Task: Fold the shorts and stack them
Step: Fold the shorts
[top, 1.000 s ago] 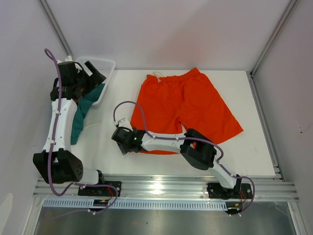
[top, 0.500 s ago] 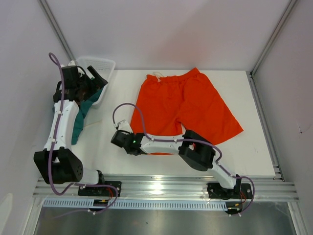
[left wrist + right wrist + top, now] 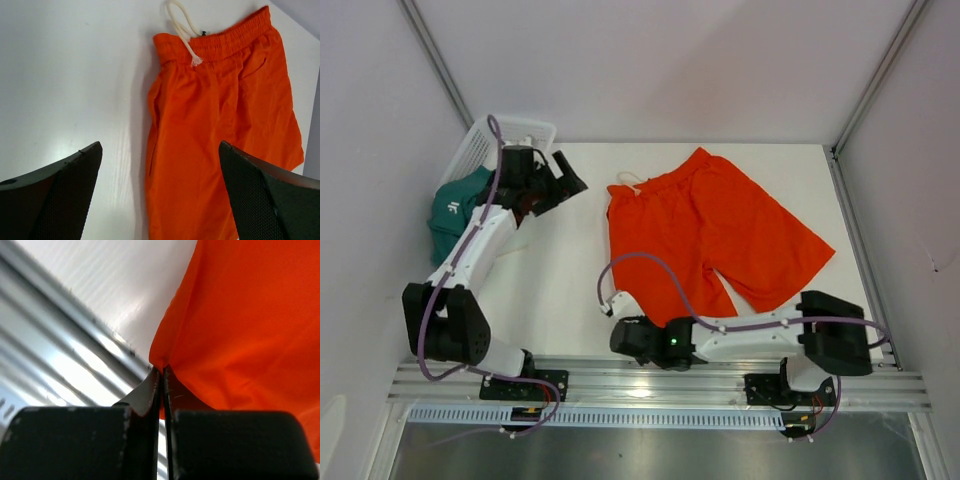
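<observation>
Orange cloth is what your right gripper (image 3: 162,385) is clamping: its jaws are pressed fully together on the edge of a leg of the orange shorts (image 3: 715,235), right at the near edge of the table (image 3: 560,270), just beside the aluminium rail (image 3: 60,340). The shorts are lying spread on the middle of the table, waistband at the far side and white drawstring (image 3: 182,30) trailing off the waistband's left end.

Your left gripper (image 3: 568,182) is hanging over bare table between the white mesh basket (image 3: 525,128) and the orange waistband, jaws spread wide, holding and touching nothing. The dark teal shorts (image 3: 455,210) are sitting bunched at the basket in the far-left corner; you cannot tell whether they are inside it or draped over its side. They are showing a small white mark, too small to read.

Compared with a second ago, your right arm is now lying low along the near edge, and its jaws, then apart at the hem, are now pinching it. The orange shorts are sitting skewed, the gripped leg drawn toward you. Your left gripper was at the basket and is now clear of it, and the teal pair is no longer hanging down toward you.
</observation>
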Robot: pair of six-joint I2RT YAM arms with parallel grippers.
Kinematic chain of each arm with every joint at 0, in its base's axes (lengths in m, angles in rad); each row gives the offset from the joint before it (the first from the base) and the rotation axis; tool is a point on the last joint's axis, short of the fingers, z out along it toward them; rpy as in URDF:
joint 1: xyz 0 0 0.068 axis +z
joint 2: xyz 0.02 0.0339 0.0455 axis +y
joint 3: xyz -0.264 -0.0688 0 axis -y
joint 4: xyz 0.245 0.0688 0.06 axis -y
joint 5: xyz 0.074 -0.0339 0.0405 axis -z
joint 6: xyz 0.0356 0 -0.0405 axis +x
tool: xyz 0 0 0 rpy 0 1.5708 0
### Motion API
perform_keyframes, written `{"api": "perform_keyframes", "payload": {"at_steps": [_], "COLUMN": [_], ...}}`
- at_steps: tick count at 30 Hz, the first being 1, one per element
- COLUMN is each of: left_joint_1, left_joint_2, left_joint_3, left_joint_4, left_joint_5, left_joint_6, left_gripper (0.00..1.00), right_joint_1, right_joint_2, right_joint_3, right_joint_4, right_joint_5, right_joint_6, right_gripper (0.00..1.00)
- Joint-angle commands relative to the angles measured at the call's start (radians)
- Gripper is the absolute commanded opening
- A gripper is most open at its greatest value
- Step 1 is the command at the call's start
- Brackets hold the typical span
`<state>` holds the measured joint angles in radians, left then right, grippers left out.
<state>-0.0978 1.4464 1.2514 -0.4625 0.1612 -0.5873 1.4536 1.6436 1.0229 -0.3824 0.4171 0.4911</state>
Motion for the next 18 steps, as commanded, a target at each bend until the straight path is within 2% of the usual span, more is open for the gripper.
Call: {"api": "perform_keyframes", "payload": {"at_steps": [1, 6, 18], "left_joint_1": [-0.060, -0.108, -0.125], "left_joint_2": [0.063, 0.181, 0.453], "left_joint_3": [-0.026, -0.029, 0.055], "left_joint_4": [0.082, 0.188, 0.278], "left_joint_5": [0.001, 0.035, 0.038], "left_joint_6": [-0.049, -0.103, -0.147], "left_gripper": [0.99, 0.99, 0.99], "right_joint_1": [0.037, 0.086, 0.123], "right_joint_2": [-0.126, -0.235, -0.260], "right_joint_3": [-0.099, -0.170, -0.192], "right_joint_4": [0.091, 0.113, 0.092], "right_joint_5": [-0.020, -0.008, 0.014], "right_joint_6": [0.040, 0.061, 0.109], "right_gripper": [0.00, 0.00, 0.00]}}
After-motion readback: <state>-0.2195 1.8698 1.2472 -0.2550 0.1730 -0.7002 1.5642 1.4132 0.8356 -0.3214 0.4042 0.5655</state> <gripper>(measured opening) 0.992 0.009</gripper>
